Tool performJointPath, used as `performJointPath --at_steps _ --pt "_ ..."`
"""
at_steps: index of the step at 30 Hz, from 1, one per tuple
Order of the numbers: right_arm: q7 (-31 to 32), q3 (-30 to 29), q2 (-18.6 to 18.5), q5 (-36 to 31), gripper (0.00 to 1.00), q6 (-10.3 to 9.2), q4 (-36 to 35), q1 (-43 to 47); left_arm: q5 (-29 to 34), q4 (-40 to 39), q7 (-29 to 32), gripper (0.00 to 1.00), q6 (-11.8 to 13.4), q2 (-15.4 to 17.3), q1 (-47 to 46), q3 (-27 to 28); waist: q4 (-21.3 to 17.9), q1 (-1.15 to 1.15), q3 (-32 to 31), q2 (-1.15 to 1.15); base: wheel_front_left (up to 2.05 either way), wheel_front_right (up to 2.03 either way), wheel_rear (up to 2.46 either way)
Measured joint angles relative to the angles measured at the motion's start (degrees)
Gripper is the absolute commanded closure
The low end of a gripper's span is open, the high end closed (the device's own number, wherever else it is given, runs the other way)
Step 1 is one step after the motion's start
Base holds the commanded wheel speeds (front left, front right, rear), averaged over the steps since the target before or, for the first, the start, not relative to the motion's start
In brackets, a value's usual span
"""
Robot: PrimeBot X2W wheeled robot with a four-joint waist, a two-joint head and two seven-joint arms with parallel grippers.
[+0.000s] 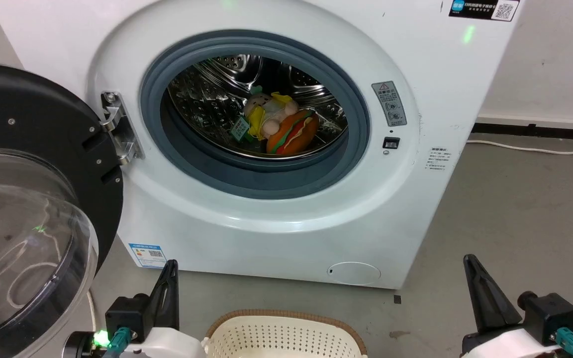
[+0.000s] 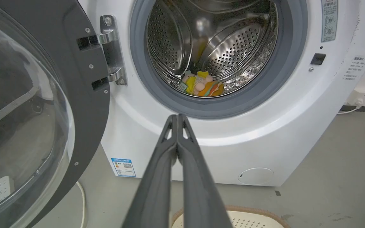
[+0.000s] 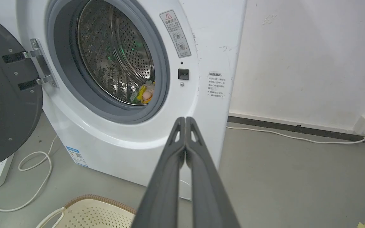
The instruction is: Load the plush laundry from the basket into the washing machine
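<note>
Left gripper (image 2: 177,116), right gripper (image 3: 185,119) pinched together, empty; basket (image 1: 286,314) cropped below; plush laundry (image 3: 146,92) half-hidden.

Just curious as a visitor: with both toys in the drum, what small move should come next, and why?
Probably reach the shut left gripper toward the open door to push it closed: the hot-dog toy and pink doll lie in the drum, and the visible part of the basket looks empty.

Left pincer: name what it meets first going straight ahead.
Probably the white front of the washing machine, just below its grey door ring; the shut left pincer aims there, though depth is unclear.
</note>
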Motion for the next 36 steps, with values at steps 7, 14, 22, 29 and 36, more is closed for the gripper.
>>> performJointPath --at_steps 7,14,22,29,36 --pt "0.8 0.0 0.0 -0.3 1.00 0.00 0.0 -0.8 0.5 -0.6 0.8 1.00 -0.4 -0.2 0.0 0.5 0.1 0.00 0.0 0.00 0.00 0.00 0.00" --pt "1.7 0.0 0.0 -0.6 1.00 0.00 0.1 -1.1 1.1 -1.0 1.7 1.00 -0.5 -0.3 0.0 1.0 0.2 0.00 0.0 0.00 0.00 0.00 0.00" --pt "2.6 0.0 0.0 -1.2 1.00 0.00 0.1 -1.2 2.0 -1.7 2.5 1.00 -1.0 -0.5 0.0 1.7 0.3 0.00 0.0 0.00 0.00 0.00 0.00" --pt "3.3 0.0 0.0 -1.6 1.00 0.00 0.2 -1.7 2.6 -2.1 3.3 1.00 -1.1 -0.6 -0.1 2.2 0.5 0.00 0.0 0.00 0.00 0.00 0.00" --pt "4.2 0.0 0.0 -2.1 1.00 0.00 0.2 -2.0 3.3 -2.7 4.1 1.00 -1.5 -0.8 -0.2 2.7 0.6 0.00 0.1 0.00 0.00 0.00 0.00"
